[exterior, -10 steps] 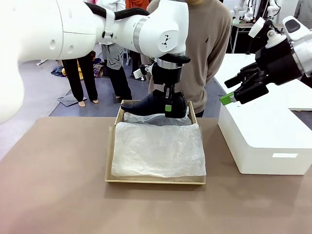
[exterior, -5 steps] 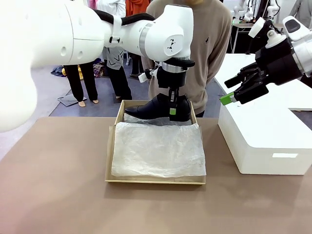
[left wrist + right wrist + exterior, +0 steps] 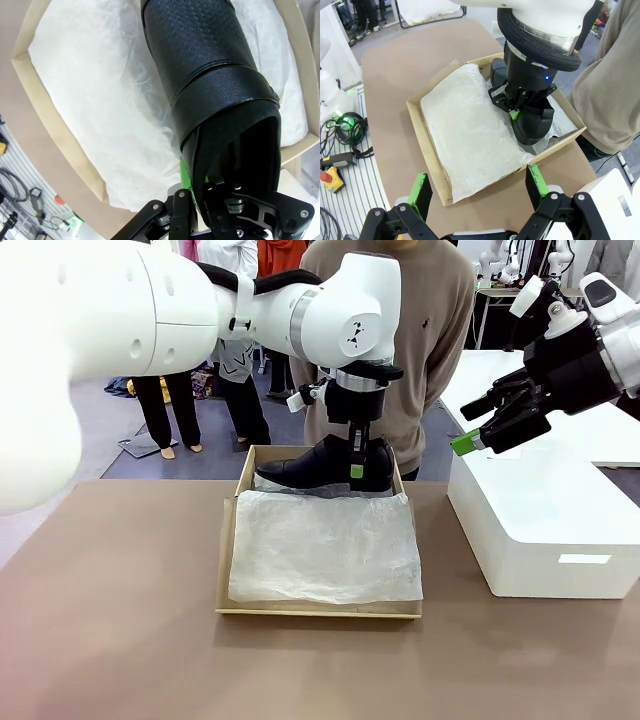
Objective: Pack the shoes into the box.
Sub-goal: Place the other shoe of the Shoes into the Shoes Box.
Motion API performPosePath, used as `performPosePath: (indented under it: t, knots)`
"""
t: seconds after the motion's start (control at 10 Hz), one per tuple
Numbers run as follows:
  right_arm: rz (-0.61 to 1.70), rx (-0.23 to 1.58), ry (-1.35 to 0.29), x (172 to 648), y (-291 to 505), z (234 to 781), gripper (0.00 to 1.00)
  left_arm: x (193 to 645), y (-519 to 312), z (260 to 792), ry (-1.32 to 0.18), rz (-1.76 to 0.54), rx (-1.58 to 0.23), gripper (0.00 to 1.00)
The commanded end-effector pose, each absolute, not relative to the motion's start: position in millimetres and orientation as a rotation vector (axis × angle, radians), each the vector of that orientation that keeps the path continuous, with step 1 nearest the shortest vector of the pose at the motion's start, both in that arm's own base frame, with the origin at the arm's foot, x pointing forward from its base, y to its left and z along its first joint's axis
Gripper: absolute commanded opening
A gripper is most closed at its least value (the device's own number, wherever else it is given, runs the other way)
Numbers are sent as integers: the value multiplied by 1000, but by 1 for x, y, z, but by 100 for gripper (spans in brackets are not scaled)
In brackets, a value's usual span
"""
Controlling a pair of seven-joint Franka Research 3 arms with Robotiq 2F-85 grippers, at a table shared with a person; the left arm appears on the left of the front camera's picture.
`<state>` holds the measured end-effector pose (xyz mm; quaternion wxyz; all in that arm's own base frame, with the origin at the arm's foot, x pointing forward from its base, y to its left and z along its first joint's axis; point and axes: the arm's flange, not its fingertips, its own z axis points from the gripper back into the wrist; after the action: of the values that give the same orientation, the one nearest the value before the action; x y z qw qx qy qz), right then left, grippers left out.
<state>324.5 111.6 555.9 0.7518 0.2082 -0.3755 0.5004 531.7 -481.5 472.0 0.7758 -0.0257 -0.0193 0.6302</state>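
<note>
One glossy black shoe (image 3: 305,468) hangs low over the far end of the tan cardboard box (image 3: 228,550), toe toward picture left. My left gripper (image 3: 357,462) is shut on its heel collar from above. In the left wrist view the shoe (image 3: 200,65) points away from my gripper (image 3: 197,192), over the white tissue paper (image 3: 110,100) and the box rim (image 3: 45,115). My right gripper (image 3: 482,437) stands open in the air at the right. The right wrist view looks between its green pads (image 3: 420,192) at the box (image 3: 422,137) and the shoe (image 3: 532,122).
A large white box (image 3: 545,520) stands on the table at the right, under my right gripper. White tissue paper (image 3: 320,545) covers most of the cardboard box's inside. A person in a beige sweater (image 3: 420,330) stands just behind the box's far end.
My left gripper has carried the shoe slightly right and down toward the box's far end, levelling it out. The right arm has not moved.
</note>
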Motion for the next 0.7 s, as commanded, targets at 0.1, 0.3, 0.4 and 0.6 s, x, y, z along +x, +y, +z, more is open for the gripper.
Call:
performPosePath:
  t: [0.1, 0.3, 0.4, 0.6]
  knots:
    - [1113, 473, -839, 328, 112, 555, 100, 531, -487, 473, -90, 1453, -46, 0]
    - [1113, 473, -839, 328, 112, 555, 100, 532, -485, 466, -104, 1471, -67, 0]
    - [1113, 473, -839, 328, 112, 555, 100, 534, -485, 463, -108, 1466, -65, 0]
    - [1113, 473, -839, 328, 112, 555, 100, 536, -485, 459, -95, 1466, -54, 0]
